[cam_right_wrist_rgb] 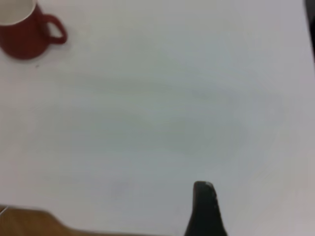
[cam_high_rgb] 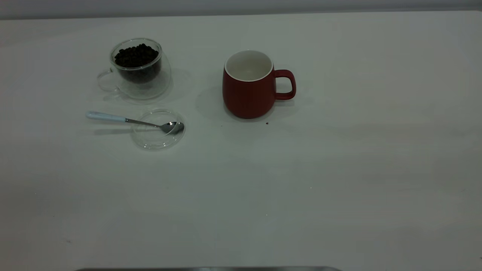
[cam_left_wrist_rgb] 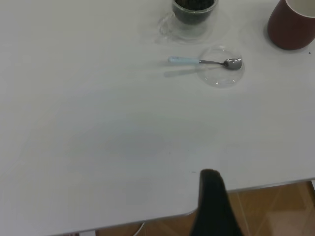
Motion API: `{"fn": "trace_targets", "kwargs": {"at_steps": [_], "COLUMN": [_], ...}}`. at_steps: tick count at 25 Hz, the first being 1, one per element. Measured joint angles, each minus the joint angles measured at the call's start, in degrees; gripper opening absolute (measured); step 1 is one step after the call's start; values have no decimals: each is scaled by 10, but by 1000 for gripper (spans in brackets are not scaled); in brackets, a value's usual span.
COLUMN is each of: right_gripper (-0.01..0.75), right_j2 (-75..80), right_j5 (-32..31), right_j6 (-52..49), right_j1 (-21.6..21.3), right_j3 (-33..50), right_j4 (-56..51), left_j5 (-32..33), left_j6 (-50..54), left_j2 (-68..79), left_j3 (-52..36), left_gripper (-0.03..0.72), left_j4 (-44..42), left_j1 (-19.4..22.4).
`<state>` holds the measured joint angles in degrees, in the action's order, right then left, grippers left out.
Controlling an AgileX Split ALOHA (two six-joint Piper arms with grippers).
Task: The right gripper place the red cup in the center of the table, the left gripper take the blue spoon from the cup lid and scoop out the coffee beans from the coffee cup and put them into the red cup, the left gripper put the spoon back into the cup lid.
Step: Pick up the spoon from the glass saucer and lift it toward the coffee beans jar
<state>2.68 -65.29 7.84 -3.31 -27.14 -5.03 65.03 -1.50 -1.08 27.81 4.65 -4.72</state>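
Observation:
The red cup stands upright near the table's middle, handle to the right, white inside; it also shows in the left wrist view and the right wrist view. The coffee cup of clear glass holds coffee beans at the back left. The blue spoon lies with its bowl in the cup lid, handle pointing left; both show in the left wrist view. My left gripper hangs over the table's near edge, far from the spoon. My right gripper is far from the red cup. Both appear as a single black tip, holding nothing.
The white table fills the exterior view; neither arm shows there. A small dark speck lies just in front of the red cup. The table's near edge and the wooden floor show in the left wrist view.

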Motion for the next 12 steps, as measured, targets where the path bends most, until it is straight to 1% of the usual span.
{"fn": "trace_targets", "kwargs": {"at_steps": [5,12], "right_gripper": [591,591], "right_j2": [-33,-36], "right_j5": [3,3], "right_j6": [-3,-3], "right_j1": [-1,-1], "right_j3": [2,3], "right_j4": [15,25], "left_j5": [0,0], "left_j6": [1,0], "left_j2": [0,0], "left_j3": [0,0], "left_gripper": [563,563], "left_j4": [0,0], "left_j1": [0,0]}}
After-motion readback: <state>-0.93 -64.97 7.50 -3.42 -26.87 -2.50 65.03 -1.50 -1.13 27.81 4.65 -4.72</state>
